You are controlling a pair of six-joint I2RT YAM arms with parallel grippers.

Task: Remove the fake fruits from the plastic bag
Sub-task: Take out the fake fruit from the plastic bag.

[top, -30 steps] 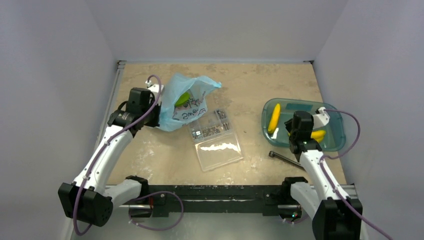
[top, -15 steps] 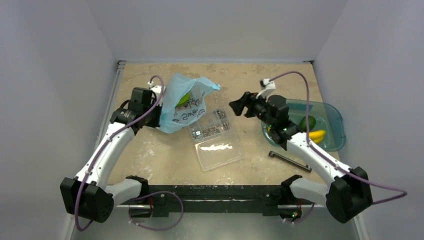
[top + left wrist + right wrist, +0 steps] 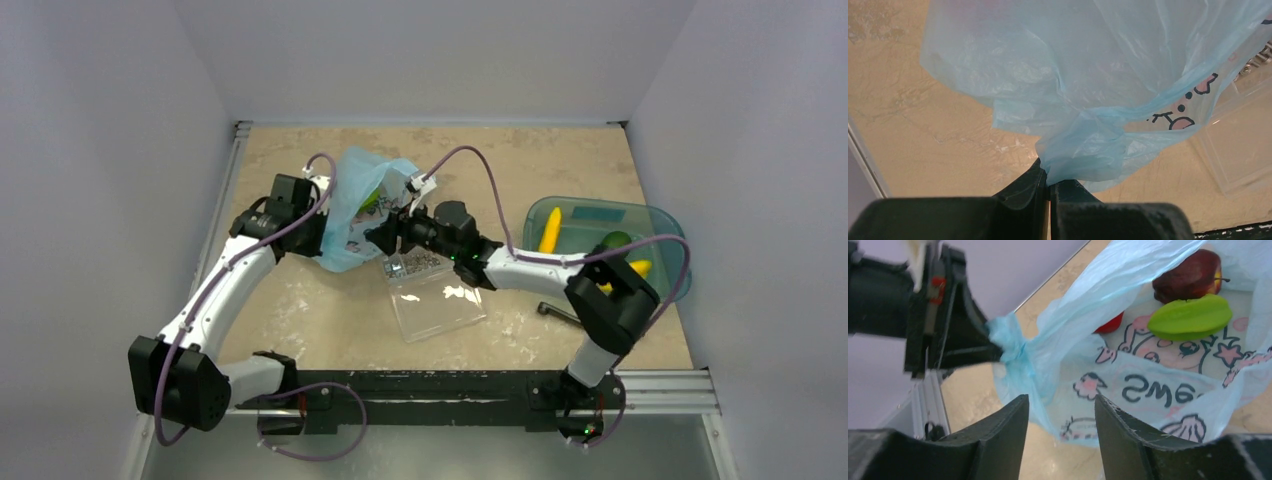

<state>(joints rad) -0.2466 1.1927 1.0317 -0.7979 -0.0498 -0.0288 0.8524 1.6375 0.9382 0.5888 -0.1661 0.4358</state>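
Left claw: closed on a gathered corner of the plastic bag; the corner is held raised off the table.
Right claw: jaws are parted and nothing is held between them.
Bag position: the bag is located at the far left of the table, between the two claws, with its mouth turned toward the right claw.
Fake fruits in bag: a green fruit, a dark red apple and a red fruit, the last partly hidden by a fold.
Fake fruits already out: a banana and two further pieces are seen in the teal tray, well apart from the bag.
Bearing from right claw: the fruits lie ahead of the jaws and off to the right in the wrist view, deeper inside the bag.
Long axis: the green fruit is laid almost crosswise, roughly in line with the direction in which the jaws close.
Nearer arm: the right; the left is occupied with the bag.
Next move (judged): the right claw is to be advanced and shifted right; a wrist roll is probably required so that the green fruit is taken across its width.
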